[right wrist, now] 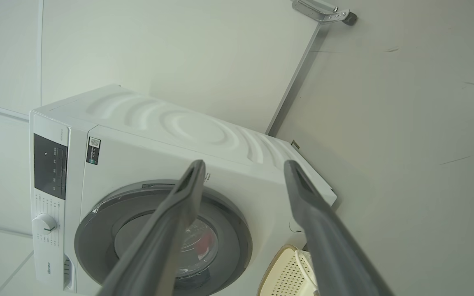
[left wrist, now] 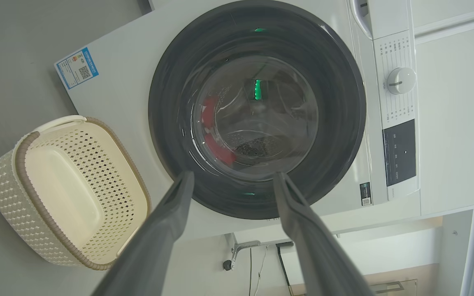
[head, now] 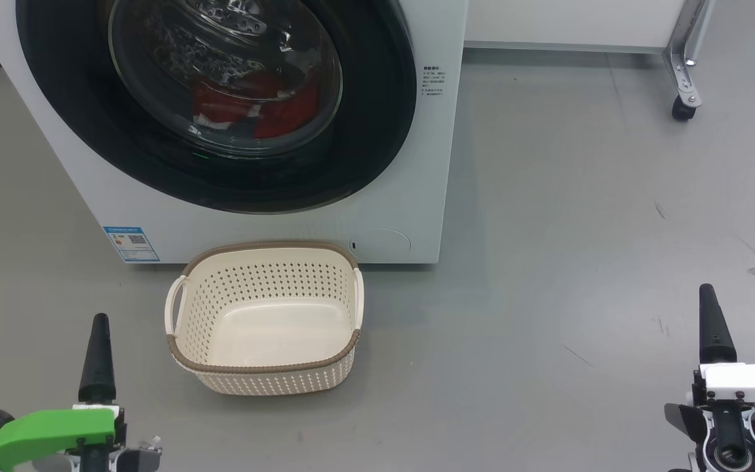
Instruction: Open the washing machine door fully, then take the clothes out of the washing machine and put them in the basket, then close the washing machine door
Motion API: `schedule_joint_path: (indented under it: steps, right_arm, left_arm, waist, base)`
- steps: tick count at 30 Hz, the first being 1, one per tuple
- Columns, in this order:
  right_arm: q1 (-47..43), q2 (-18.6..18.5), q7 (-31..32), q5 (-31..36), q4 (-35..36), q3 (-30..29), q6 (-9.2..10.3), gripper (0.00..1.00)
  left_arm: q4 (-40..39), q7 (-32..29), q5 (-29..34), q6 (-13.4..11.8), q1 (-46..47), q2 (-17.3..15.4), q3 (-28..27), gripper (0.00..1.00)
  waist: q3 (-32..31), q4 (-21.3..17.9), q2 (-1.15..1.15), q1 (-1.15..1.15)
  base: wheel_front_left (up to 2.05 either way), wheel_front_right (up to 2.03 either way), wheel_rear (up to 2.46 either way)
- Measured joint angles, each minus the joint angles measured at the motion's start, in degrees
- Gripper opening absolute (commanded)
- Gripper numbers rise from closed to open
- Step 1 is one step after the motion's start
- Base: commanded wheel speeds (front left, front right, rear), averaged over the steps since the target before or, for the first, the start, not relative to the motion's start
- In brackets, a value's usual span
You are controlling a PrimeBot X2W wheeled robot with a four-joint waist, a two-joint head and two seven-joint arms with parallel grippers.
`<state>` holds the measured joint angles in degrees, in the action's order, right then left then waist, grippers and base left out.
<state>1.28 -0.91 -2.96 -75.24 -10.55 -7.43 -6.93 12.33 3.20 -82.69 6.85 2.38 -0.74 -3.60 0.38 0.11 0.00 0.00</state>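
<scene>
Clothes [head: 286, 113] — red with white — lie in the washing machine [head: 272, 229] behind the glass of the shut door [head: 367, 151]. The basket [head: 261, 248] stands on the floor [head: 580, 229] just in front of it. Near, the left gripper [left wrist: 233, 176] and the right gripper [right wrist: 243, 164] hang apart, fingers spread wide, holding nothing.

Bright even light; glare on door [head: 220, 98]; sharp.
</scene>
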Motion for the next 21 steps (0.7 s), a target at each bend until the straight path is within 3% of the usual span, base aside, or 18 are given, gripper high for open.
schedule_joint_path:
  steps: [13, 21]
  right_arm:
    - [0.4, -0.5, -2.4, 12.2, 3.2, 0.5, 0.00, 1.00]
    - [0.5, -1.7, -4.0, 23.6, 4.7, 2.4, -0.01, 1.00]
  left_arm:
    - [-3.9, 2.4, 12.1, 0.0, 0.1, -0.2, 0.1, 1.00]
    - [-5.6, 4.0, 24.3, 0.0, 0.0, -0.2, 2.3, 1.00]
  waist:
    - [0.2, 0.1, 0.00, 0.00]
    - [0.3, 0.1, 0.00, 0.00]
  base:
    - [0.00, 0.00, 0.00]
    - [0.00, 0.00, 0.00]
